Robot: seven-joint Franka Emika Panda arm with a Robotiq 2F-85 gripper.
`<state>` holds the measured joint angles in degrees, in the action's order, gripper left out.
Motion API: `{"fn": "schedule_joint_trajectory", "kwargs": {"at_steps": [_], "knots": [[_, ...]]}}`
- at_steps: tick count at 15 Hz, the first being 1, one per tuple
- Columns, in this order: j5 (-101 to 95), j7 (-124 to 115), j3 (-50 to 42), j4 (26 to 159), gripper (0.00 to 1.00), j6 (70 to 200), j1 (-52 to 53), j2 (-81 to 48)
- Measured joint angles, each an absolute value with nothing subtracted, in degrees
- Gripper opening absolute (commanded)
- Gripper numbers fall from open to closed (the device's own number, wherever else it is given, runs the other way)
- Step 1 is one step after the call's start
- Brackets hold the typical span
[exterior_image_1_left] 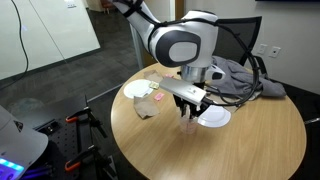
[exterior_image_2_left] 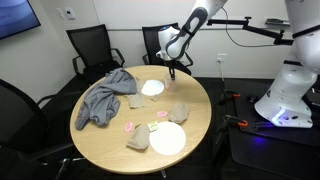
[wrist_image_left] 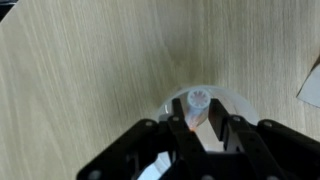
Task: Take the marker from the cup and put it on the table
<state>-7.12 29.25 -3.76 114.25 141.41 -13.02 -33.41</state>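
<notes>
— Where's the marker?

— Upright in the translucent cup, white end up and the orange body below it. The cup stands on the table, near the edge.

— Awkward to lift?

— I'd say not. It looks light and stiff, but smooth plastic may slip in a weak pinch. I'd grip just under the white end, above the rim. The cup looks very light, so a sideways drag could tip it.

— And the gripper?

— It hangs right above the cup, jaws part-way open on either side of the marker's top. As far as I can see, it holds nothing.

— Room to lay it down?

— Bare wood-grain lies all round, but it's slick and a round marker may roll. A white plate sits just beside the cup, a grey cloth lies further off, and office chairs ring the table.
</notes>
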Motion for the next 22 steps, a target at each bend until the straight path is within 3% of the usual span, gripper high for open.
{"fn": "schedule_joint_trajectory", "kwargs": {"at_steps": [1,2,12,22], "knots": [[-7.2,29.2,-3.8,114.2,0.0,141.1,-13.0,-33.5],[-7.3,29.2,-3.8,114.1,0.05,140.9,-13.0,-33.6],[-7.8,29.1,-3.8,114.0,0.05,140.0,-13.0,-32.2],[-8.7,29.2,-3.6,119.7,0.05,137.5,-12.2,-16.1]]}}
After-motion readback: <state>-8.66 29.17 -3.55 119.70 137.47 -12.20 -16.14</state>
